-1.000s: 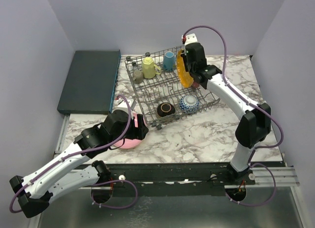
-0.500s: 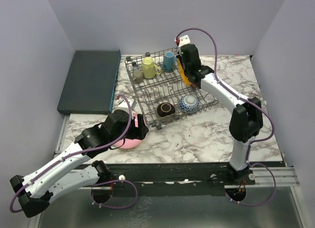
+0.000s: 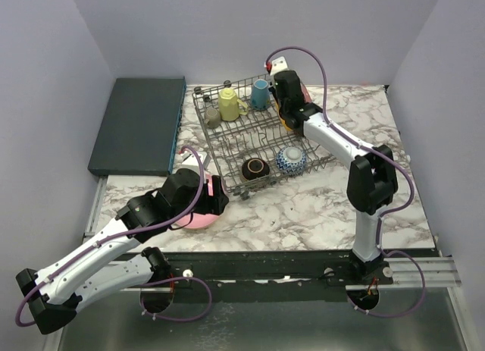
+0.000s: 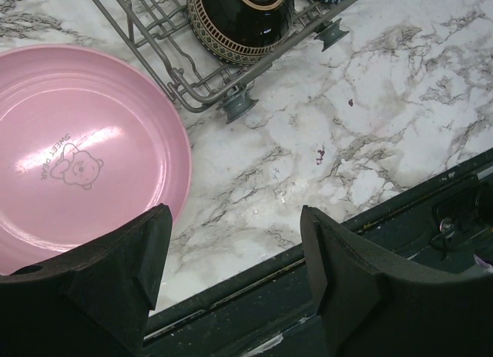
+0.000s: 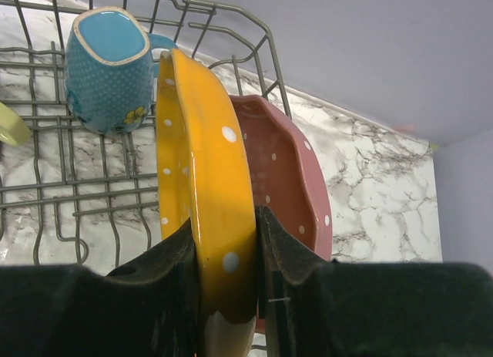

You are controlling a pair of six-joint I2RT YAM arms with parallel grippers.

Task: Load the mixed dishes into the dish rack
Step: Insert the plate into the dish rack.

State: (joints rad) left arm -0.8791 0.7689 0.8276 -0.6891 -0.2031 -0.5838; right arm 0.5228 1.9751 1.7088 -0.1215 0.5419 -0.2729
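Note:
The grey wire dish rack (image 3: 241, 148) stands at the table's middle back. My right gripper (image 5: 227, 241) is shut on the rim of an orange dotted plate (image 5: 204, 164), held on edge over the rack's back right part, right beside an upright dark red plate (image 5: 289, 180). A blue mug (image 5: 104, 68) sits just left of them. A pink plate (image 4: 77, 156) lies flat on the marble by the rack's front left corner. Over its right edge my left gripper (image 4: 235, 214) hangs open, holding nothing. A brown bowl (image 3: 255, 168), a blue-white bowl (image 3: 292, 159), a yellow mug (image 3: 229, 104) and a grey-green mug (image 3: 213, 117) sit in the rack.
A flat dark teal slab (image 3: 139, 123) lies at the back left, next to the rack. The table's front edge with a dark rail (image 4: 323, 249) runs just below my left fingers. Purple walls close in the back and both sides.
My right arm has carried the orange dotted plate leftward and down over the rack, toward the blue mug. The left arm and pink plate have stayed still.

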